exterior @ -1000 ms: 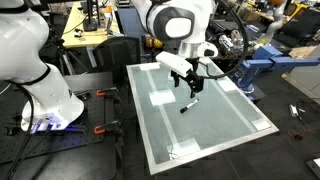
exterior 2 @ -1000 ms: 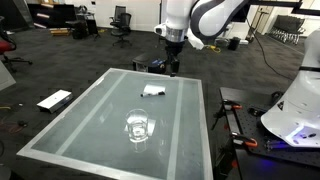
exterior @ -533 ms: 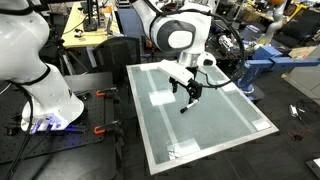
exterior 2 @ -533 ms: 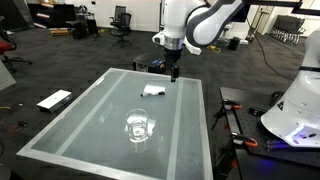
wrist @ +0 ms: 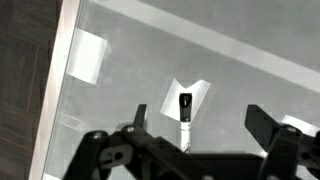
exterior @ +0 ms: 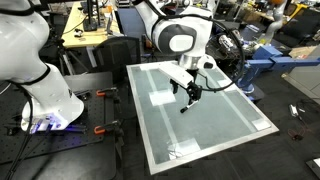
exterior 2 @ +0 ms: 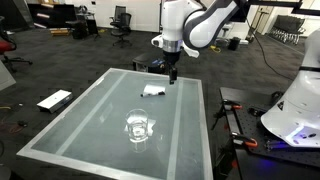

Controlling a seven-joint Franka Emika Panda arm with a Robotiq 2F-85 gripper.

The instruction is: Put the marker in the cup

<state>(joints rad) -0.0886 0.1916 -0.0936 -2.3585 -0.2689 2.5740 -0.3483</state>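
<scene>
As the wrist view shows it, the claw [wrist: 197, 113] stands wide. Its two dark fingers [wrist: 139, 115] are spread far apart and grip nothing. Beneath the gap between them lies the marker [wrist: 185, 119], flat on the table [wrist: 250, 50] and touching neither finger. It sits a little nearer one finger than the other. Its black end points away from the claw's body and rests on a white patch [wrist: 196, 92] on the table top, while its pale end points back toward the claw. Farther off to one side of the claw, near the table's edge, is another pale patch [wrist: 88, 55], with dark floor [wrist: 25, 80] beyond the edge.

In an exterior view the claw [exterior: 192, 94] hangs tips-down over the table [exterior: 230, 115], with the marker [exterior: 186, 106] lying just below and beside the tips.

In an exterior view the claw [exterior 2: 173, 72] hangs near one end of the table [exterior 2: 100, 110], with the white patch [exterior 2: 153, 90] just beside it. The marker can be made out there.

The cup [exterior 2: 138, 127] stands upright on the table, well apart from the claw, toward the table's opposite end.
</scene>
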